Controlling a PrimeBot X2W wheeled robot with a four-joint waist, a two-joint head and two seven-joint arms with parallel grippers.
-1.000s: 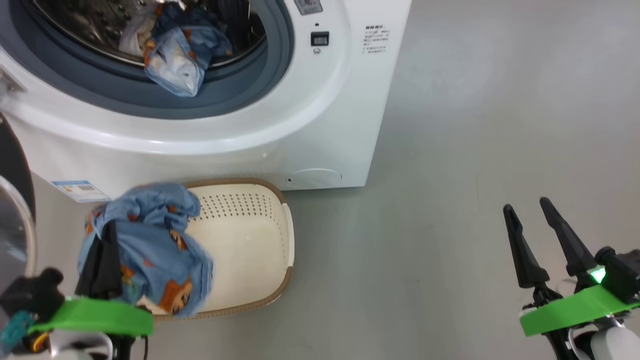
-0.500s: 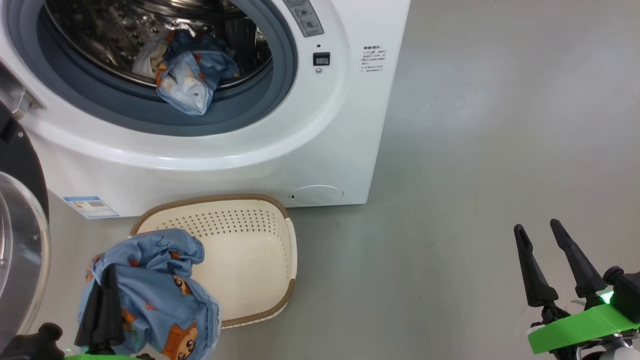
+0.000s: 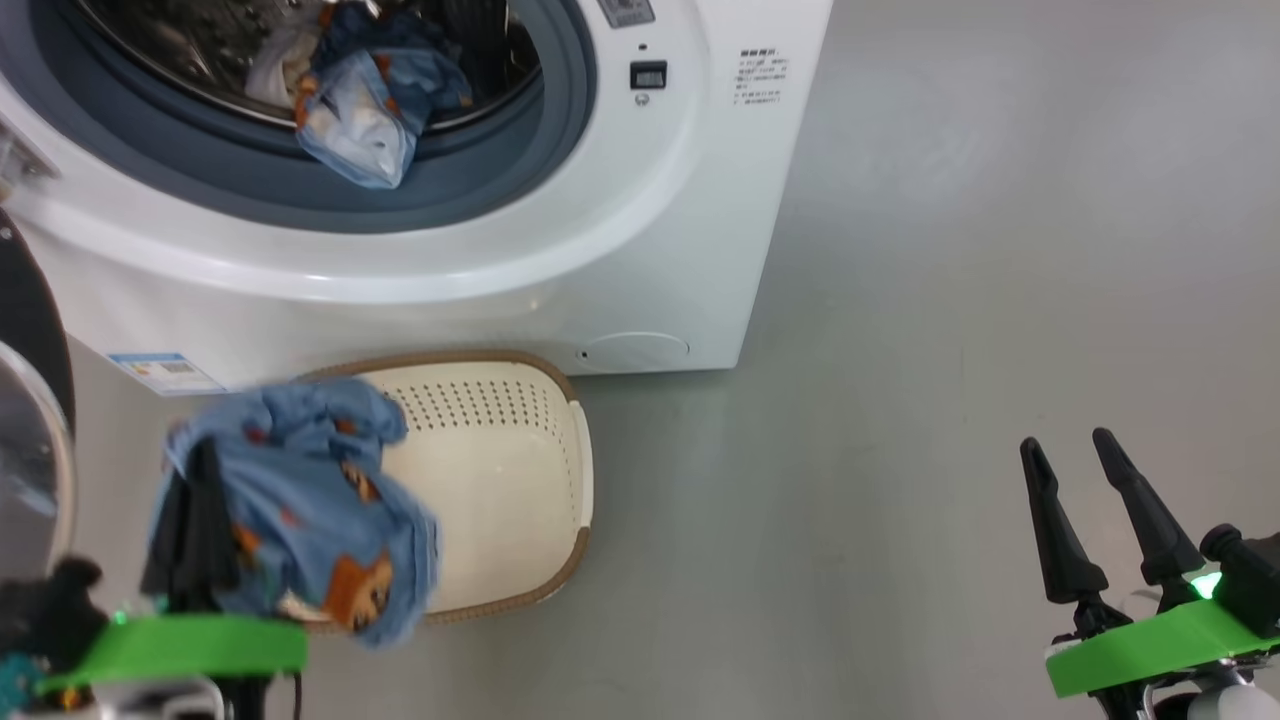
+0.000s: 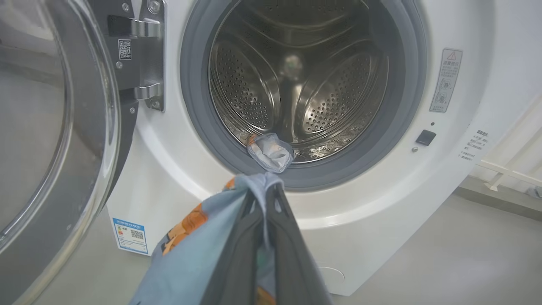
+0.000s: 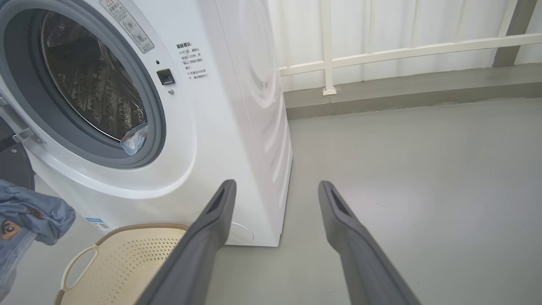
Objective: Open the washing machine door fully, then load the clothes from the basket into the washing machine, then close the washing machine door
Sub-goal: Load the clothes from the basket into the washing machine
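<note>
- Blue garment (image 3: 300, 500) with orange cartoon prints: hung bunched from the left gripper (image 3: 195, 480), raised off the floor (image 3: 900, 400) in front of the machine. In the head view it overlapped the left side of the basket (image 3: 480, 410).
- Second garment (image 3: 360, 110), pale blue with orange marks: lay at the mouth of the steel drum (image 4: 254, 84), drooping over the lower part of the grey-blue gasket (image 3: 480, 190).
- Basket: cream and perforated with a brown rim, it stood on the floor close against the foot of the washing machine (image 3: 600, 250), below the drum opening.
- Washing machine door (image 4: 51, 127): swung open on its hinge at the machine's left side, with its glass bowl facing outward.
- Left gripper, jaws: closed together on the blue garment. In the left wrist view the cloth was pinched between the two dark fingers and they pointed toward the drum opening.
- Right gripper (image 3: 1066, 442), jaws: spread wide and holding nothing, over bare floor well to the right of the machine and well apart from the basket.
</note>
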